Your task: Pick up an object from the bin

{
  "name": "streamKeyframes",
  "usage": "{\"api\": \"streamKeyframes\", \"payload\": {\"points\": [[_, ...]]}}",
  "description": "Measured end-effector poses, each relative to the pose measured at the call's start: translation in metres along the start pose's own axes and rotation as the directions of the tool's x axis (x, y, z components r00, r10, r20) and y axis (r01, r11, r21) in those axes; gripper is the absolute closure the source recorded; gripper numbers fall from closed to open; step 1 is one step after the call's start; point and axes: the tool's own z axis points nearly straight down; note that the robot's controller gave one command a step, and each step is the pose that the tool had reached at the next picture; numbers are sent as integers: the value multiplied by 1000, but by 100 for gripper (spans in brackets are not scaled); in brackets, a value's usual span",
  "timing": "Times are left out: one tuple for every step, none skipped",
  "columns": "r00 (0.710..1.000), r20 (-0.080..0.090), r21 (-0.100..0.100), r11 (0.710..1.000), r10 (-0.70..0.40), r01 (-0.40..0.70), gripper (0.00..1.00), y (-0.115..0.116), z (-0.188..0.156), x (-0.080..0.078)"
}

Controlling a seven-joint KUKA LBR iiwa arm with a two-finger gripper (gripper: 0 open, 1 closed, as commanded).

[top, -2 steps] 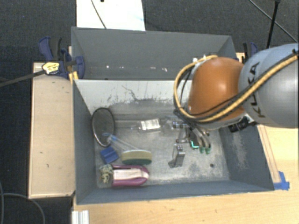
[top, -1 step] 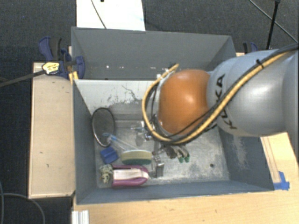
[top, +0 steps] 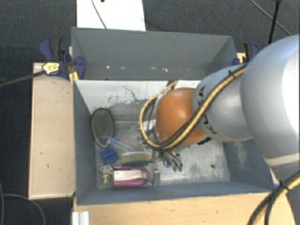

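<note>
My gripper (top: 171, 163) pokes out from under the arm's orange cover, low over the bin floor near the front middle. Just left of it lies a flat olive-yellow piece (top: 136, 157). In front of that piece, along the bin's front wall, lies a purple and white oblong thing (top: 129, 176). A small blue block (top: 108, 155) with a pale blue handle lies further left. Nothing shows in the gripper.
A dark grey oval thing (top: 102, 124) lies at the left side of the bin. A small mottled item (top: 106, 174) sits in the front left corner. The arm and its cover hide the bin's middle and right back part.
</note>
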Motion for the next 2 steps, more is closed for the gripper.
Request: {"api": "streamKeyframes", "payload": {"points": [[1000, 18, 2, 1000, 6, -6, 100, -2, -8, -6], [1000, 16, 0, 1000, 25, -25, 100, -19, -135, -24]]}}
